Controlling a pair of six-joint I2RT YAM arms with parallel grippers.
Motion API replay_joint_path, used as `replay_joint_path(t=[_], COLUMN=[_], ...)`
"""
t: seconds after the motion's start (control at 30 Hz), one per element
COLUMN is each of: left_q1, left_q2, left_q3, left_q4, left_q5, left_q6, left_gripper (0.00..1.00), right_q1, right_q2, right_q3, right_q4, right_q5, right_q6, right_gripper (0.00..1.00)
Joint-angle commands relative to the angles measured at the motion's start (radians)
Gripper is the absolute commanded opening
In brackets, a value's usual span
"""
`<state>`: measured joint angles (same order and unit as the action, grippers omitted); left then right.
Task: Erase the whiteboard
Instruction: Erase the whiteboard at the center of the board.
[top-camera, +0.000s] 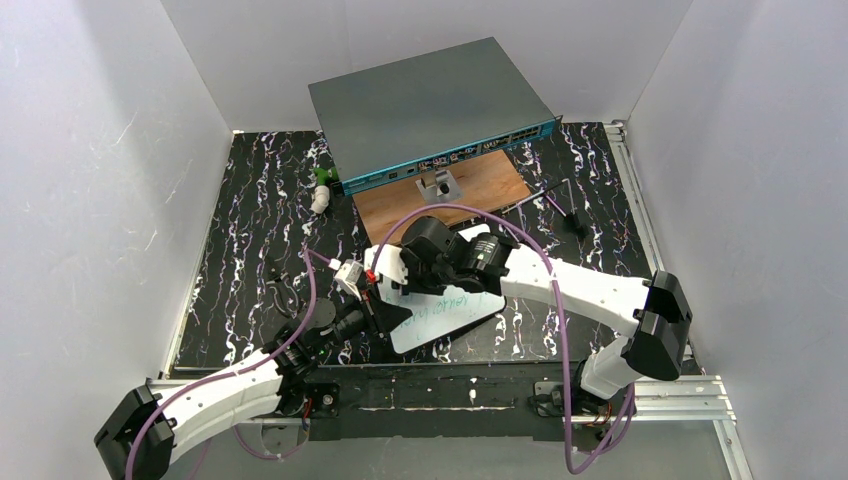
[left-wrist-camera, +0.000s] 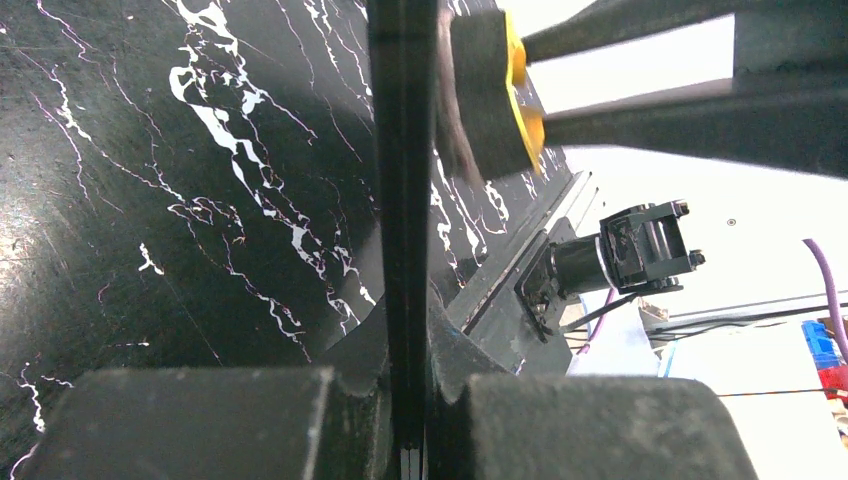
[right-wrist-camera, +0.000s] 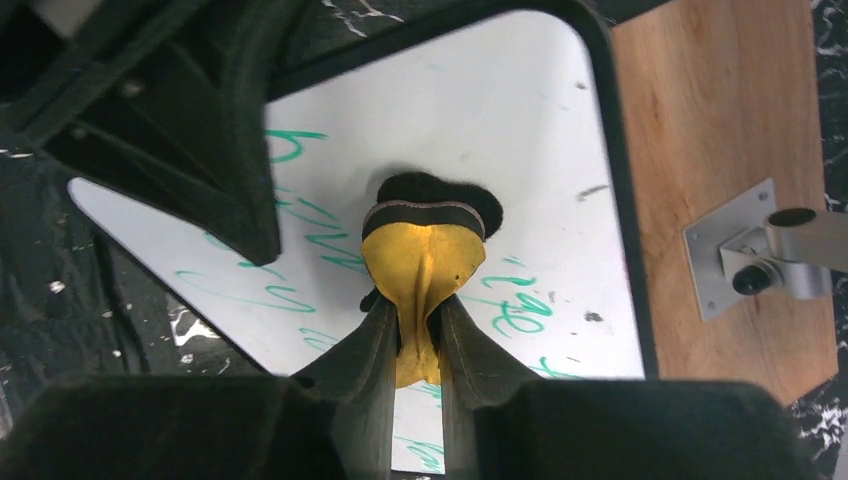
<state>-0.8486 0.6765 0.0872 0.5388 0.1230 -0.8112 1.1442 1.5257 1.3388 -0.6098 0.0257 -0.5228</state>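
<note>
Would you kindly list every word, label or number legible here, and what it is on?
Green handwriting on the whiteboard: partly hidden by the eraser, not readable.
Markings on the teal front of the grey box: too small to read.
No other text visible.

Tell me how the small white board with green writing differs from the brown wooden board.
The white rectangular whiteboard has a thin dark rim, rounded corners and green handwriting; the brown wooden board is bare grain carrying a small metal bracket. The whiteboard is clamped at its edge in the left gripper; the wooden board lies flat with no gripper on it. Both are flat rectangles.
</note>
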Motion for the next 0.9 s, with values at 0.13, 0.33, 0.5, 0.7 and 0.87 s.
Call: replay_joint_path(t=[0.13,0.33,0.5,0.7,0.87], left_q1=[-0.008,-0.007,-0.007,-0.007,-0.007], left_q2=[-0.003,0.000,0.007,0.017,0.001], left_q3=[0.008,0.007,0.002,0.004,-0.012], left_q4=[-0.042,-0.039,-0.019,-0.009,-0.008], left_q5=[0.015,0.018,0.020,0.026,0.030], left_q6=[0.042,0.035,0.039,0.039,0.029], left_gripper=[0.00,0.00,0.00,0.00,0.00], right_q1=[-0.037,-0.036,-0.010,-0.003,-0.074], right_q2=[-0.023,-0.017,-0.021,-0.007,-0.002], right_q3=[0.003,0.003,0.008,0.015,0.050], right_q4=[0.105,0.061,-0.044,-0.015,0.035], right_q5=[0.193,0.178,0.000,0.090,0.175], right_q6=[0.008,-0.020,-0.073,-0.072,-0.010], right_gripper=[0.01,0.01,0.01,0.01,0.01])
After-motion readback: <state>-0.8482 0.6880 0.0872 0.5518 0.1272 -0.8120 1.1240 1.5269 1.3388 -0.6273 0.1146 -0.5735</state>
